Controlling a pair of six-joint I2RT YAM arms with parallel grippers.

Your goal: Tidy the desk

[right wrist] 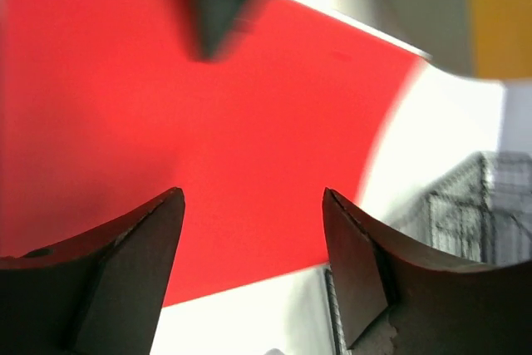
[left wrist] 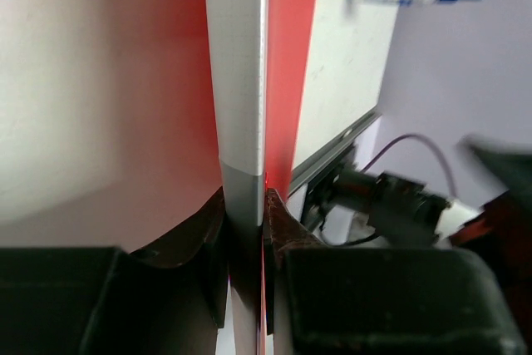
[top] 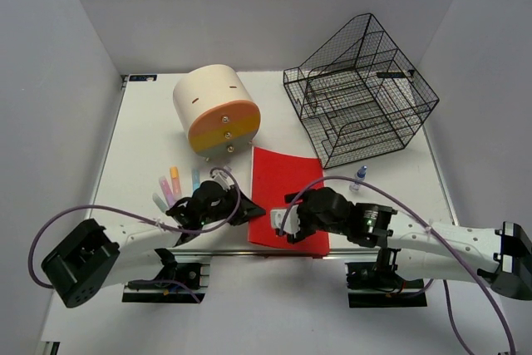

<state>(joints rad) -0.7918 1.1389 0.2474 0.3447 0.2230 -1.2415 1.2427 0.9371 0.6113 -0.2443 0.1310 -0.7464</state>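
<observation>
The white desk (top: 141,135) has a silver rail (top: 249,252) along its near edge. A red sheet (top: 287,184) lies at the near middle. My left gripper (top: 243,209) sits at the sheet's left edge, shut on that edge, a silver-grey strip in the left wrist view, where the gripper (left wrist: 245,199) pinches it. My right gripper (top: 291,224) hovers over the sheet's middle. In the right wrist view it (right wrist: 253,199) is open and empty above the red sheet (right wrist: 166,106).
A cream drawer box with an orange front (top: 216,110) stands at the back left, and a black wire-mesh rack (top: 357,97) at the back right. Several pastel markers (top: 170,184) lie left of the sheet. A clear bottle with a blue cap (top: 359,177) lies to its right.
</observation>
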